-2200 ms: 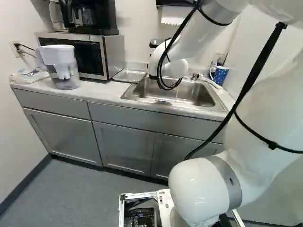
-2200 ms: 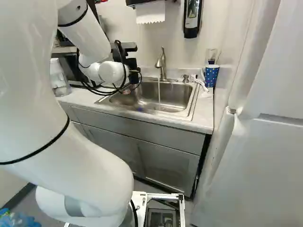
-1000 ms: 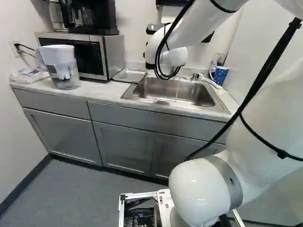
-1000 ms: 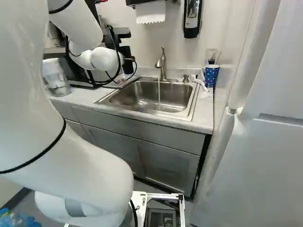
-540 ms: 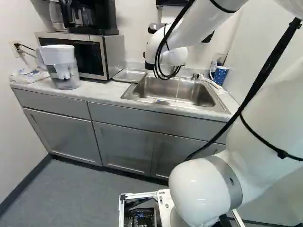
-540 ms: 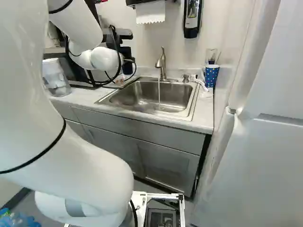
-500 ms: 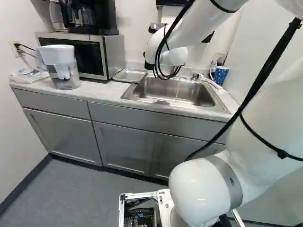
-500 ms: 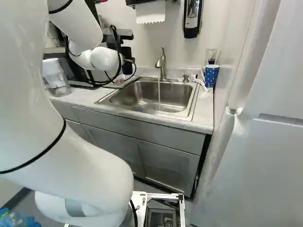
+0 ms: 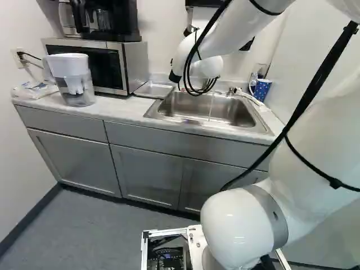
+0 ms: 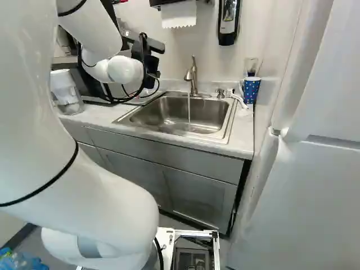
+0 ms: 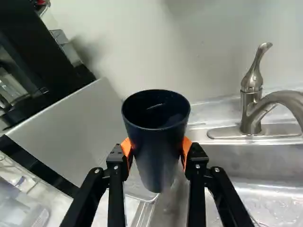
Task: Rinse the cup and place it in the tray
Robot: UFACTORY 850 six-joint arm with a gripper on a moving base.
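in the left base view your arm (image 9: pixel 205 67) reaches over the near edge of the stove-free counter's sink? no.in the left base view your arm (image 9: pixel 239 34) hides its working end, but the metal tray (image 9: pixel 152 90) shows on the counter (image 9: pixel 121 109), between the microwave (image 9: pixel 132 64) and the sink (image 9: pixel 225 115). come down from above, so you don't clip the microwave's side.

in the right base view water (image 10: pixel 189 107) runs from the faucet (image 10: pixel 192 76), with your arm's end off to the tray side of it. i'd judge the placing is in hand; whether the rinse was thorough you can't tell here.

in the wrist view your gripper (image 11: pixel 156 147) has the dark cup (image 11: pixel 158 142) pinched between both orange pads (image 11: pixel 126 147), mouth up, above the area by the tray and sink edge. centre the base over the tray before lowering, since a foot on the rim could tip it. wet walls may slip, so go slowly, feel it seat, then part the pads evenly and back straight off.
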